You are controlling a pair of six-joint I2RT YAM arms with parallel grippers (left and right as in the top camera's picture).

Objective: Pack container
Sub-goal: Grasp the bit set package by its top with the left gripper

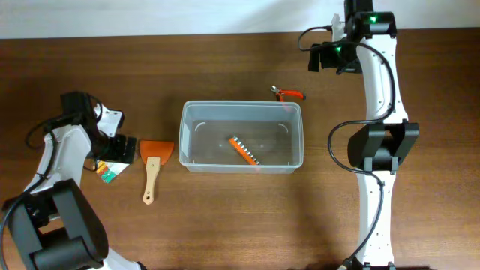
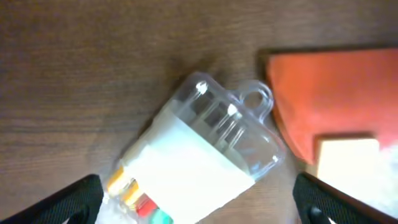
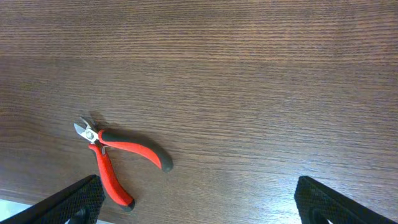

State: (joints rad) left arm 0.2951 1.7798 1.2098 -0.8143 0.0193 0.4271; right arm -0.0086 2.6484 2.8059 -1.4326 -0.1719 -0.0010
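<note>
The container is a clear plastic bin in the middle of the table, with an orange-handled tool lying inside. My left gripper is open, low over a clear blister pack with a white card and coloured bits; the pack also shows in the overhead view. An orange scraper with a wooden handle lies just right of it and shows in the left wrist view. My right gripper is open above bare table, with red-handled pliers to its left. In the overhead view the pliers lie behind the container.
The right arm's base and links stand right of the container. The left arm's body fills the front left corner. A white wall edge runs along the table's back.
</note>
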